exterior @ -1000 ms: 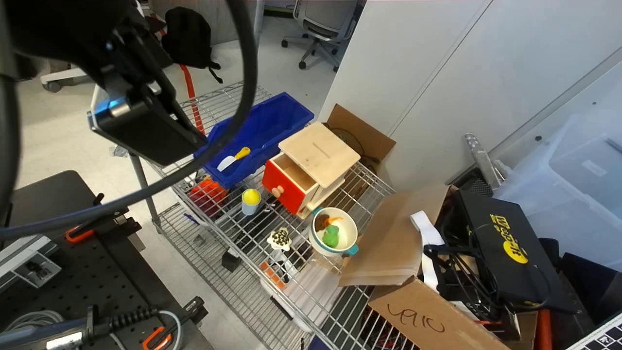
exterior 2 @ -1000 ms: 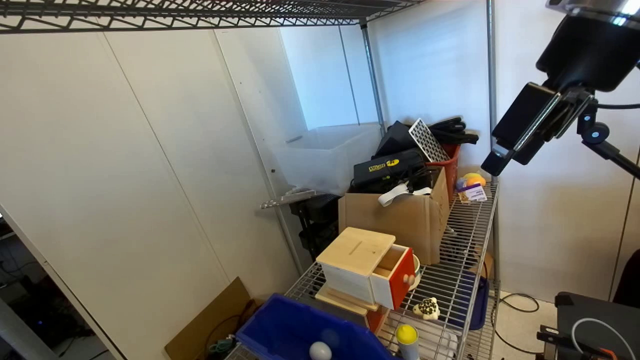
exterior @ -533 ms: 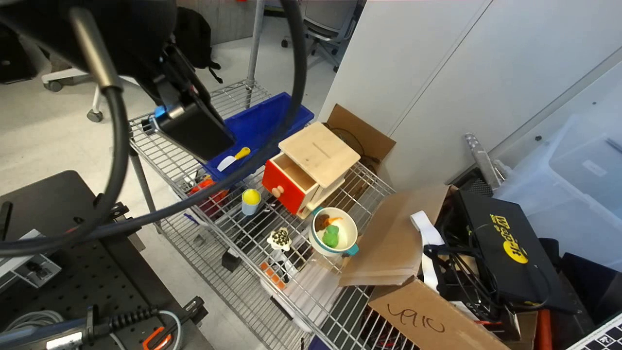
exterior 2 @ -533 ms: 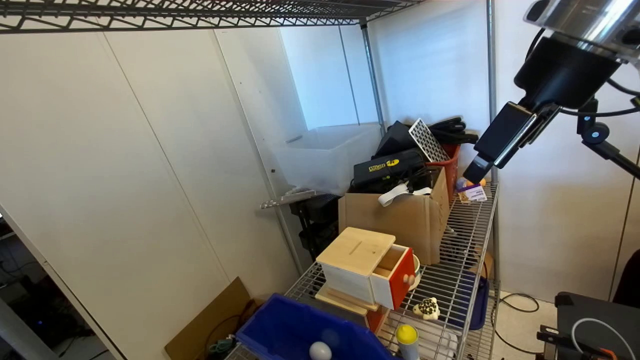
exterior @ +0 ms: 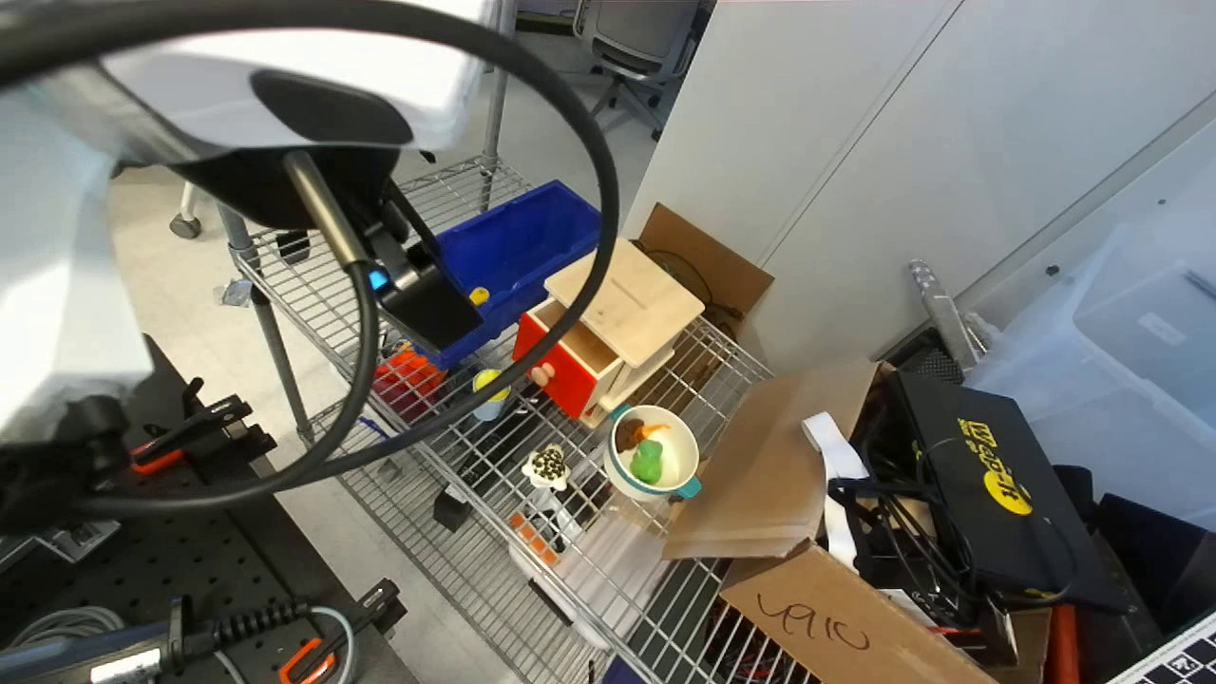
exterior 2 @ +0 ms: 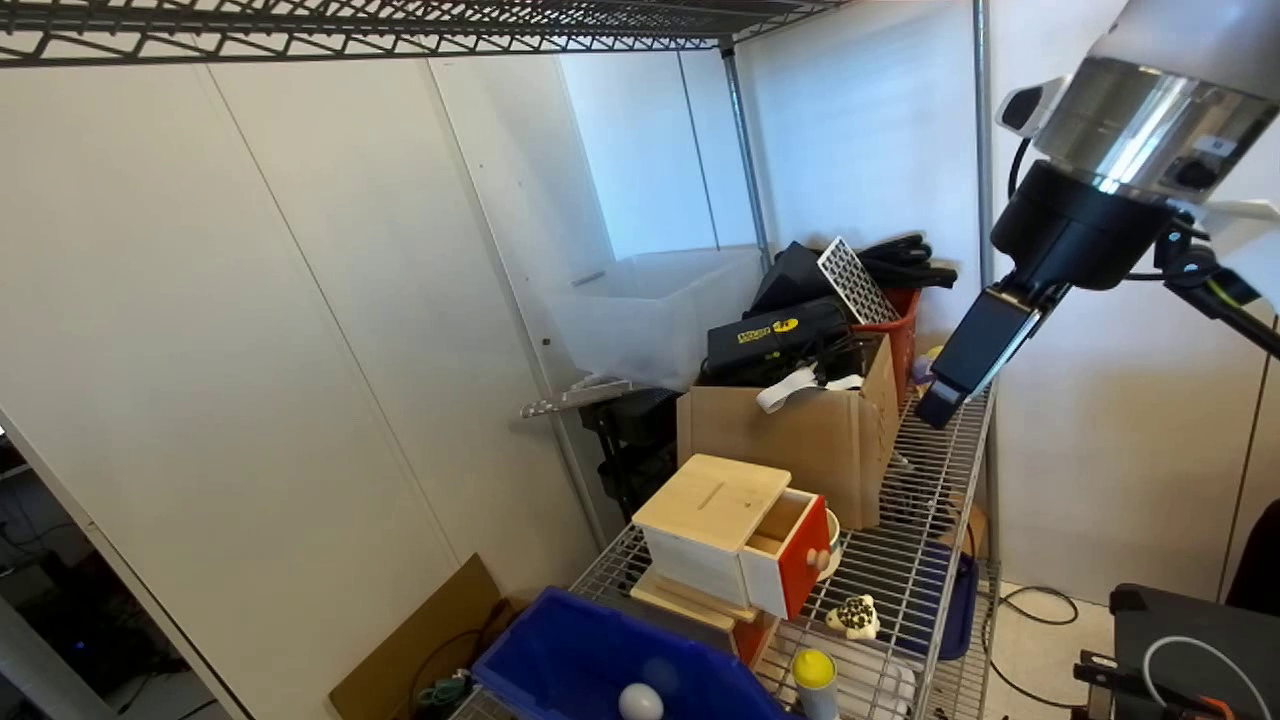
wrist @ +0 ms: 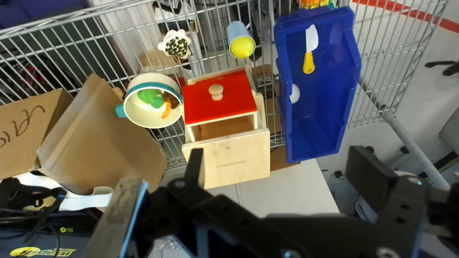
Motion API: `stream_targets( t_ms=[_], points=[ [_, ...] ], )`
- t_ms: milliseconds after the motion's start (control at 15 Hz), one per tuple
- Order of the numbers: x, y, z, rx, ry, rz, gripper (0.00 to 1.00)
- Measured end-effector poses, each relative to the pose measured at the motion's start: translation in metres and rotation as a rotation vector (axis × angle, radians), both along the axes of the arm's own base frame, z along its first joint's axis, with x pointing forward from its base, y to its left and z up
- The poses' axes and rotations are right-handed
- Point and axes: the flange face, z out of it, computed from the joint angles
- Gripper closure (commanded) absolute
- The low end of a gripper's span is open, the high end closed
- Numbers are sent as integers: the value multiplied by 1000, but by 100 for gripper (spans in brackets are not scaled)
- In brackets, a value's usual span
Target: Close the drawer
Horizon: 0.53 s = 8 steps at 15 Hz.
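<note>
The drawer, with its red front [exterior: 572,382] and round wooden knob, is pulled partly out of the light-wood cabinet [exterior 2: 700,505]. Its red front also shows in an exterior view [exterior 2: 803,560] and in the wrist view [wrist: 222,107], where its bare wood inside is partly visible. My gripper [wrist: 278,154] is open with nothing between its fingers. In the wrist view the left finger overlaps the cabinet top [wrist: 233,161]. In both exterior views the gripper [exterior 2: 940,405] is in the air, above the shelf and out in front of the drawer, touching nothing.
A blue bin [wrist: 322,93] with a toy knife stands beside the cabinet. On the other side are a green-and-white bowl [wrist: 143,120] and a cardboard box [exterior 2: 780,430]. A yellow-topped cup [exterior 2: 815,690] and a spotted toy [exterior 2: 855,617] are in front. The shelf is wire.
The gripper has come lower and nearer to the cabinet, moving right and down in an exterior view. The drawer and the other things have not moved.
</note>
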Motion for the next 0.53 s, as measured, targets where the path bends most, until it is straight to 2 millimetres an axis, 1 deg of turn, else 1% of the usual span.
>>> stream_targets(
  t_ms=[533],
  points=[
    [8,-2,-36,-2,91,9,0]
  ],
)
